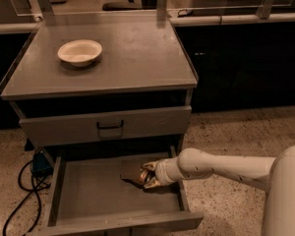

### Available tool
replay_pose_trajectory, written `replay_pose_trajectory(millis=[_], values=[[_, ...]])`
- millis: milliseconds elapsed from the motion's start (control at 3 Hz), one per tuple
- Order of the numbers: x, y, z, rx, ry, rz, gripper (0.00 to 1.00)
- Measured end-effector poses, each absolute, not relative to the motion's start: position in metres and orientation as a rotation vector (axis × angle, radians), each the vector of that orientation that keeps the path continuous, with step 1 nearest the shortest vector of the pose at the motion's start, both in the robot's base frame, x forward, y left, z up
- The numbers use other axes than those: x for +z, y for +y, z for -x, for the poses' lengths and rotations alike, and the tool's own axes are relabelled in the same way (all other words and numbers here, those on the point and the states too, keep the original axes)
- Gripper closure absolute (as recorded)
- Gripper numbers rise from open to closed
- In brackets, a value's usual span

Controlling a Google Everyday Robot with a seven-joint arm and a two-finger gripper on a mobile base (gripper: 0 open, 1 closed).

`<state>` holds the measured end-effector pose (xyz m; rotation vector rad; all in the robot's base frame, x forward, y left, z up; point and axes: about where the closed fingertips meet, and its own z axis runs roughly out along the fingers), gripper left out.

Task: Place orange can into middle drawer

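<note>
Camera view: gripper (137, 175) low inside middle drawer (88, 193), orange can (150, 174) at its tip, likely for gentle set-down; you cannot tell its grip.

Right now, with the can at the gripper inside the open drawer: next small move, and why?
Probably release the orange can where it is. The gripper has it low inside the middle drawer, right of centre and within the walls, so no further travel looks needed. I can't tell whether the can touches the floor, so ease down slightly first if unsure.
</note>
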<state>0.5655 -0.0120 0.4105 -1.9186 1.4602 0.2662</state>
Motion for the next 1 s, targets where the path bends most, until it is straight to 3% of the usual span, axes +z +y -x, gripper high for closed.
replay_pose_trajectory(millis=[333,667,1000], values=[[0.4105,-0.0120,-0.5655,0.266,1.460,1.919,0.11],[0.4104,-0.0119,-0.5655,0.266,1.460,1.919,0.00],[0.4104,-0.0119,-0.5655,0.266,1.460,1.919,0.00]])
